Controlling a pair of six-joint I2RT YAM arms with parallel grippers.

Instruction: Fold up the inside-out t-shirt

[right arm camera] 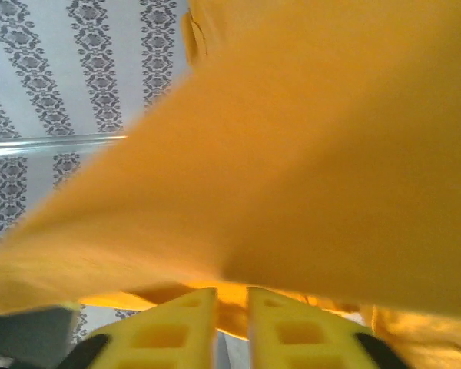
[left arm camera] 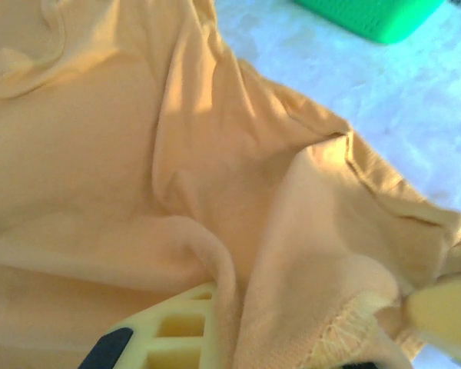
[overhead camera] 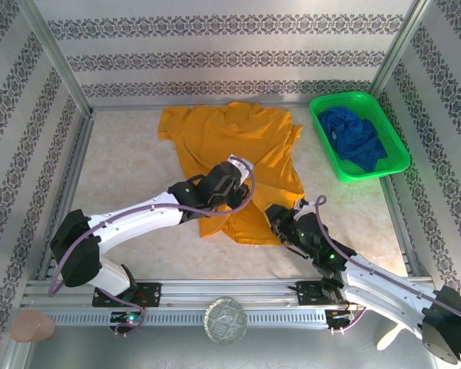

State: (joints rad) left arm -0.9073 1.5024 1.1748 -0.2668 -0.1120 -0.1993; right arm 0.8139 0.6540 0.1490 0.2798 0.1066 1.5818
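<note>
t-shirt (left arm camera: 177, 154) — hem bunched, in left gripper (left arm camera: 311, 327)

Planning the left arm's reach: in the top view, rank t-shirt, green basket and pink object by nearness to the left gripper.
1. t-shirt, at the left gripper, centre.
2. green basket, far right.
3. pink object, near left corner.

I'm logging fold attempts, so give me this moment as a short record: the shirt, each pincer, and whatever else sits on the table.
shirt: inside-out t-shirt, spread on the table, near edge rumpled
left pincer: shut on shirt cloth beside a stitched hem
right pincer: at the near right hem, almost closed, cloth in the slim gap and draped over it
other: green basket at far right, holding a dark blue garment
</note>
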